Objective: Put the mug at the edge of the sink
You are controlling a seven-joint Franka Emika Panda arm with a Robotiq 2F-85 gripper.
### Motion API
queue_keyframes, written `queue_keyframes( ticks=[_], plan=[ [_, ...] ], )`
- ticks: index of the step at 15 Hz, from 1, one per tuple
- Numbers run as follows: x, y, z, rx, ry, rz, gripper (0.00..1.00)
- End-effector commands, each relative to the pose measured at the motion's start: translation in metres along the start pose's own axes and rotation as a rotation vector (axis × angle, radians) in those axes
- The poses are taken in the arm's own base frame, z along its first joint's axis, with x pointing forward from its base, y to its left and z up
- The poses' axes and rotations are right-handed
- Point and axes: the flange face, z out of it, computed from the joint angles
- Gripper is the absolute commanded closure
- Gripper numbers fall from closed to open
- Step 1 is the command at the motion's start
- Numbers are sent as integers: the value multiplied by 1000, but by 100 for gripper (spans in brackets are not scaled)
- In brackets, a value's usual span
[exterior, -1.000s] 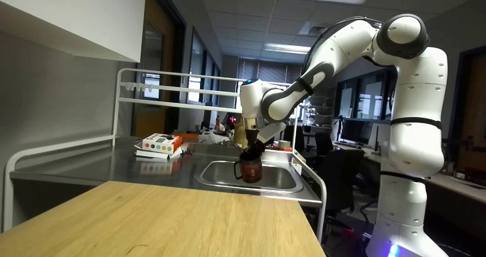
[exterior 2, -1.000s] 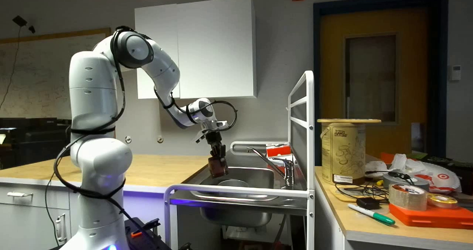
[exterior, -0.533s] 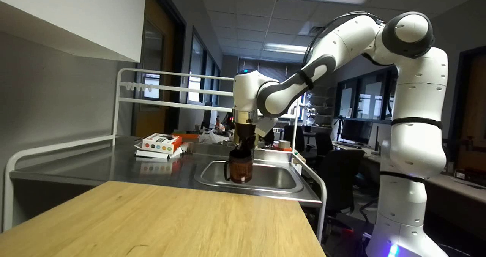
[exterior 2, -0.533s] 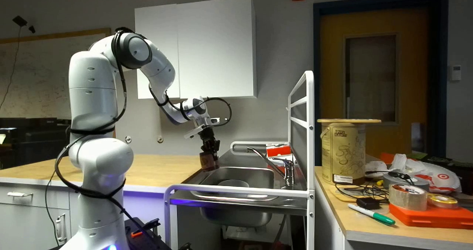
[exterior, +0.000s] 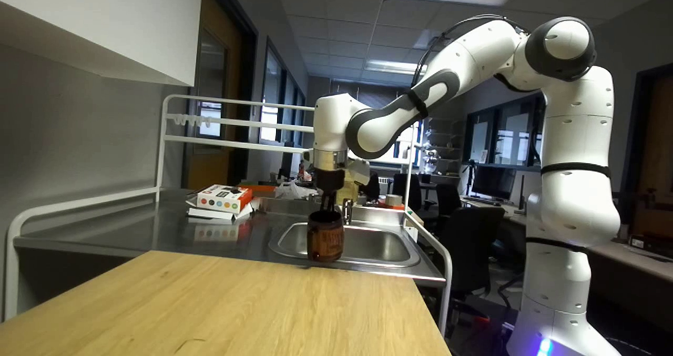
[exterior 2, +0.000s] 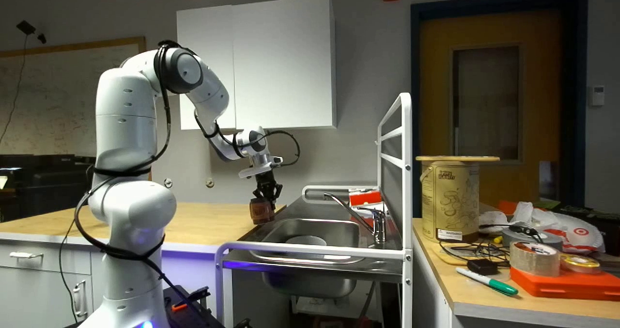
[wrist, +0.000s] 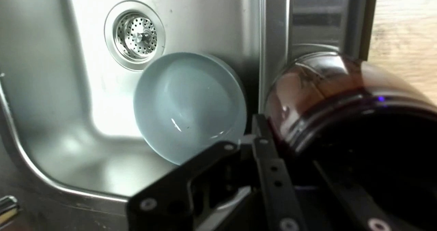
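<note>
The brown, wood-look mug [exterior: 326, 237] is held near upright at the sink edge beside the wooden counter. It also shows in an exterior view [exterior 2: 261, 211] and at the right of the wrist view [wrist: 317, 87]. My gripper [wrist: 290, 145] is shut on the mug's wall, one finger outside and the other in the dark opening. The gripper also shows above the mug in both exterior views [exterior: 328, 204] [exterior 2: 271, 201]. The steel sink [wrist: 211, 12] lies left of the mug in the wrist view. I cannot tell whether the mug's base touches the rim.
A pale blue bowl [wrist: 191, 104] sits in the basin near the drain [wrist: 136, 36]. The faucet [exterior 2: 378, 226] stands on the side opposite the mug. A wooden counter [exterior: 236, 298] borders the sink. A white rail [exterior 2: 315, 250] and boxes [exterior: 223, 198] are nearby.
The arm has carried the mug from over the basin toward the wooden counter, leftward in both exterior views. The mug has turned, its handle swinging toward the camera, and become more upright.
</note>
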Motion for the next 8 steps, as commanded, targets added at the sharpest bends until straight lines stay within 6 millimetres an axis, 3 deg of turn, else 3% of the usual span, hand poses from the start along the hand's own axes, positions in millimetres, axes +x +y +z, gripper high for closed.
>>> queue_keyframes(
  ticks=[1, 8],
  plan=[
    [14, 6, -2, 57, 5, -133, 91],
    [23, 17, 10, 68, -20, -271, 91]
  ],
)
